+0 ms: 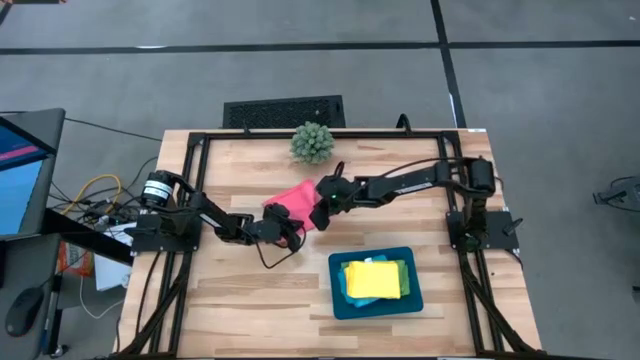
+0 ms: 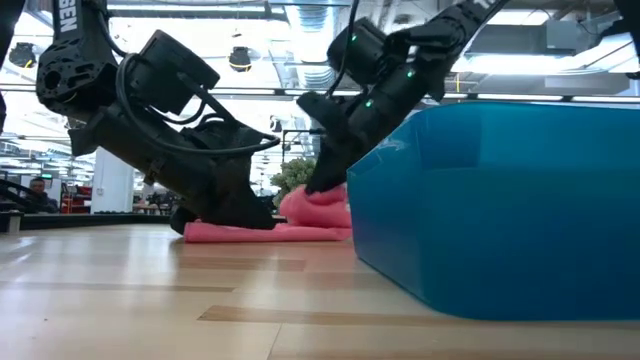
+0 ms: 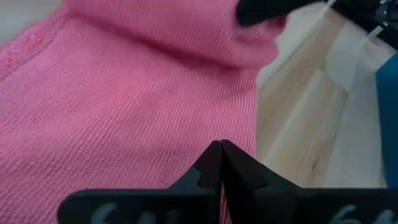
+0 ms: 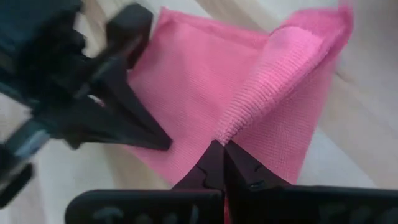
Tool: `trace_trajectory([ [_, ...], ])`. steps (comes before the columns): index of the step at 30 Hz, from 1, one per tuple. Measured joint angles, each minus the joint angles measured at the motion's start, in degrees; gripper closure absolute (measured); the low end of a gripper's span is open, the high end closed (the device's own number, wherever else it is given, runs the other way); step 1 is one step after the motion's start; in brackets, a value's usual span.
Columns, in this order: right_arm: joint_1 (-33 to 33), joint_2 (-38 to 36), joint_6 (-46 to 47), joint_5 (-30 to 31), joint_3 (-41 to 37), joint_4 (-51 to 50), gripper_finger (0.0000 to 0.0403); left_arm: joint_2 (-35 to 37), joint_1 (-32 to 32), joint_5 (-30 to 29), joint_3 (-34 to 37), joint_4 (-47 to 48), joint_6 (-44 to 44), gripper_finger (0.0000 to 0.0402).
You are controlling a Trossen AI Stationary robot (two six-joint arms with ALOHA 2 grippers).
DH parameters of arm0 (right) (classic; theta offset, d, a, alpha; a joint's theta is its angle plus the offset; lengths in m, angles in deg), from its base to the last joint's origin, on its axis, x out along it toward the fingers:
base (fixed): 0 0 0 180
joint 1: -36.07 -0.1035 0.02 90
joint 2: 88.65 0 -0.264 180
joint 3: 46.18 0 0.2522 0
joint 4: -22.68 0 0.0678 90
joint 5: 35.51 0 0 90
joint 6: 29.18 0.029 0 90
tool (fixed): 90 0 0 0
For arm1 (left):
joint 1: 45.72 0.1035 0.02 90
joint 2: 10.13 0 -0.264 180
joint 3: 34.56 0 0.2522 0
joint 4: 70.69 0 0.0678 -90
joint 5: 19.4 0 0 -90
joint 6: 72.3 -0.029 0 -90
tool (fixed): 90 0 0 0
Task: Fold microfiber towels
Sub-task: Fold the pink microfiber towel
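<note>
Lying mid-desk (image 1: 240,300) between the arms, the pink towel (image 1: 292,196) is behaving as light, limp cloth; it looks best taken by an edge or corner. The right hand (image 4: 219,144) is pinching a raised fold of it, while the left hand (image 3: 221,146), pressed together, is bearing down on its ribbed, plain surface. Folded yellow and green towels (image 1: 375,280) are sitting in the blue tray (image 1: 415,300) on the near right.

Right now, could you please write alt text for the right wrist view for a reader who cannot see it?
The right gripper pinches a raised fold of the hot pink towel, shut on its edge, above the wooden table. The left gripper presses its dark fingertips on the towel's flat part.
</note>
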Motion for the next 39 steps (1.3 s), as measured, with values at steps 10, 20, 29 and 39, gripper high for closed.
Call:
trace_trajectory([
  [10, -1.3, 2.5, -1.0, 1.9, 1.6, 0.8, 0.0386, 0.0, -0.1, 1.4, -0.1, 0.2, -0.1, 0.0401],
  [20, -1.3, 3.3, -2.5, 0.9, 1.5, 2.3, 0.0319, 0.1, -0.5, 1.5, -0.1, 0.1, 0.8, 0.0401],
  [29, -2.0, 1.7, -3.5, 0.2, 1.6, 3.0, 0.0219, 0.1, -0.5, 2.4, -0.5, 0.0, 1.4, 0.0401],
  [39, -5.0, -3.1, -6.7, 12.4, 1.4, -7.0, 0.0191, 0.5, -0.5, 4.0, -0.5, -0.4, 2.2, 0.0401],
])
